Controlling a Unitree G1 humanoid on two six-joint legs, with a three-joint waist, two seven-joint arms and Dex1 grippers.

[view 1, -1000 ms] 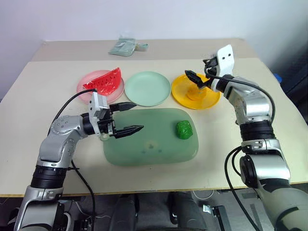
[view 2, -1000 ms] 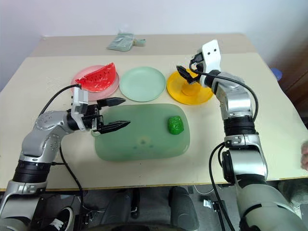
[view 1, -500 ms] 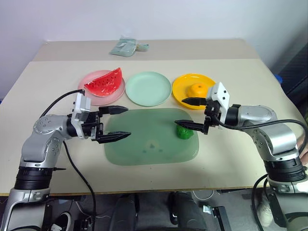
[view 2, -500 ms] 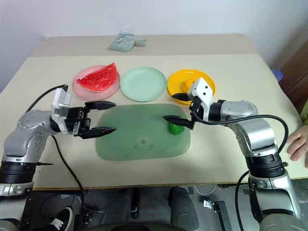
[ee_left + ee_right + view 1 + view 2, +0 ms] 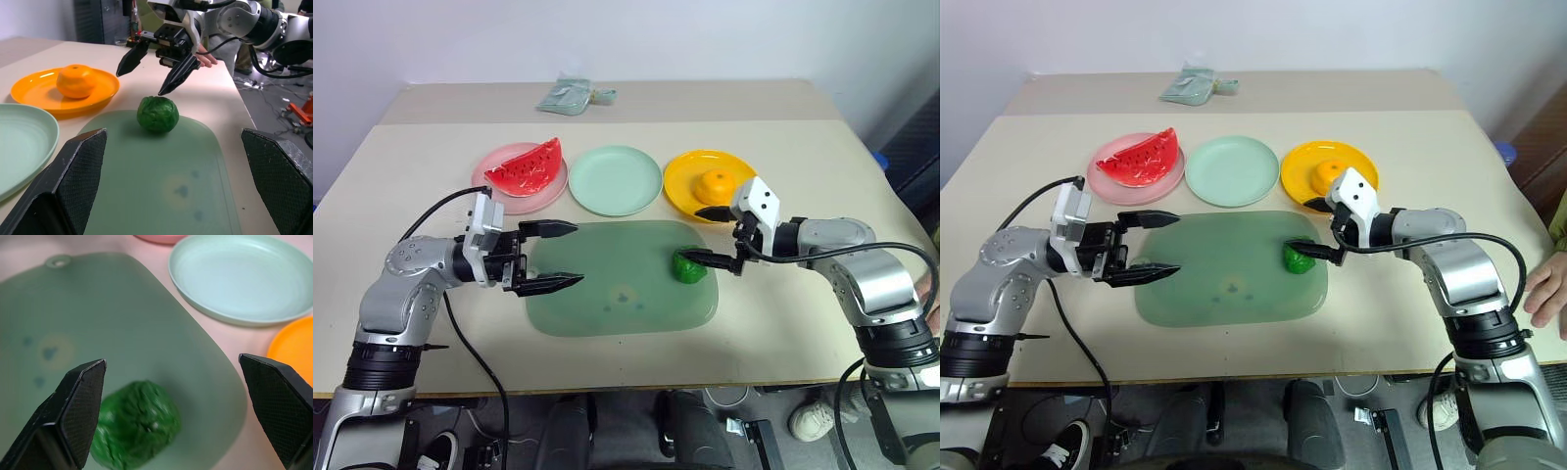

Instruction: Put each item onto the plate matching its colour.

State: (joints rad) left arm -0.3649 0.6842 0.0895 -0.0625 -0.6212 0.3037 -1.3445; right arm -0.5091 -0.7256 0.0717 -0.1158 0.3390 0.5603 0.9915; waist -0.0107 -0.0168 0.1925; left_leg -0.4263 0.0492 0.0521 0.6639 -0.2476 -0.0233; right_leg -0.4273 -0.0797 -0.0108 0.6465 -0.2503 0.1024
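Right hand [image 5: 712,236] open beside green vegetable [image 5: 687,266]

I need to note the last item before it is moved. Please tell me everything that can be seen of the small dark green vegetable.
The small dark green vegetable is a roundish toy with a bumpy, wrinkled, slightly glossy surface, like plastic. It sits near the right end of the translucent green cutting board, in front of the orange plate, and touches only the board. The open right claw is close at its right side, one finger tip just beside it, not gripping it. The mint green plate holds nothing.
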